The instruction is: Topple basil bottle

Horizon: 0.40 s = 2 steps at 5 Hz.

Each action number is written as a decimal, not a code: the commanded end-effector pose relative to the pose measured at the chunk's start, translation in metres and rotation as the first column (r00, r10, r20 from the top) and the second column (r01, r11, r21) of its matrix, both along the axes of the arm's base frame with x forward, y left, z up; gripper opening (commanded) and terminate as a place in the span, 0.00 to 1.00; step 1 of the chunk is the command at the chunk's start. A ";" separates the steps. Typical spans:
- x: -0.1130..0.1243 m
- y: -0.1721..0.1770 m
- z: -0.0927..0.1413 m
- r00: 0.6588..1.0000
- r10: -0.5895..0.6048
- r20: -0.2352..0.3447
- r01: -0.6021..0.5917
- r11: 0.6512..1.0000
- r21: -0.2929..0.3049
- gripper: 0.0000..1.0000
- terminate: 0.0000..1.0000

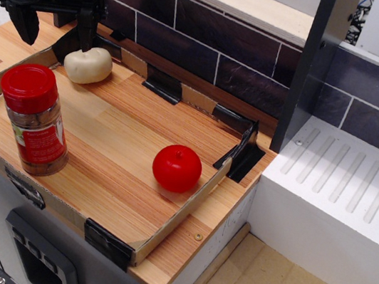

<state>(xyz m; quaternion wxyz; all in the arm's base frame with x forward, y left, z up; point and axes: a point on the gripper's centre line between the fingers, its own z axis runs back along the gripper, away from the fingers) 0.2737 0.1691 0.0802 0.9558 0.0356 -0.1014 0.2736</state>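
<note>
Jaws [55, 31] spread wide, holding nothing, up at far-left corner of desk [133, 133], just above a pale garlic-like lump [88, 65]. Basil bottle [34, 120] stands upright near front-left cardboard rim [177, 219], well apart from me. Red apple [177, 168] sits toward right rim; bare wood between.
</note>
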 end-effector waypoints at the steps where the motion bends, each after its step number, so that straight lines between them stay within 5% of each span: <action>1: 0.000 0.000 0.000 1.000 0.000 0.000 0.000 1.000 0.000 1.00 0.00; 2: -0.002 -0.011 0.008 0.993 -0.107 0.041 0.106 0.994 0.026 1.00 0.00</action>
